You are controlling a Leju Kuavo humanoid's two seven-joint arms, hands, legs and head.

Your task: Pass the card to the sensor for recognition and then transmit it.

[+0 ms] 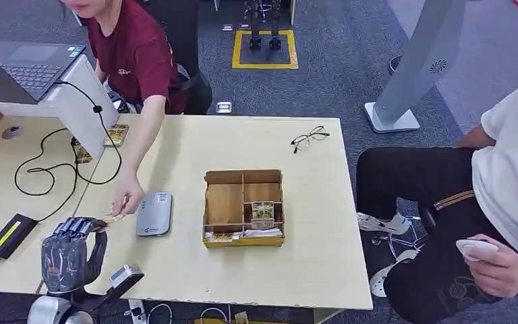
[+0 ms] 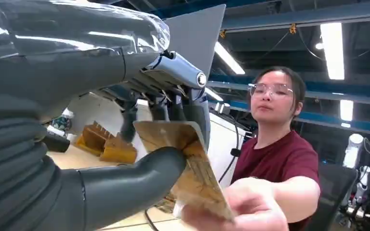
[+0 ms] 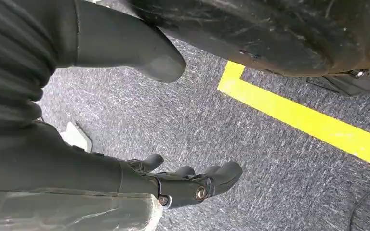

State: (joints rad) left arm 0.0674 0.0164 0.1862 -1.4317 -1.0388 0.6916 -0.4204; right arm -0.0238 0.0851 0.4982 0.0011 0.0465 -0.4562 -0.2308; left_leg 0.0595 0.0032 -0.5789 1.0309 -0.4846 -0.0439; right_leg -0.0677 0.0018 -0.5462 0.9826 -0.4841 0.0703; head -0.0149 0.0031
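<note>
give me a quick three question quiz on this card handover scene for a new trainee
1. True or false: the left hand holds the card.
2. Who else touches the card? A) the person in the dark red shirt B) the seated person in white
3. Fill in: the glasses lie on the ____.

Key: 1 true; 2 A; 3 table.

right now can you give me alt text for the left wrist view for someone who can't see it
The robot's grey left hand pinches a tan printed card between its thumb and darker fingers, while a person's blurred hand takes hold of the card's far end. The person in a maroon shirt reaches in under ceiling strip lights, with a brown wooden compartment box behind on the table.
</note>
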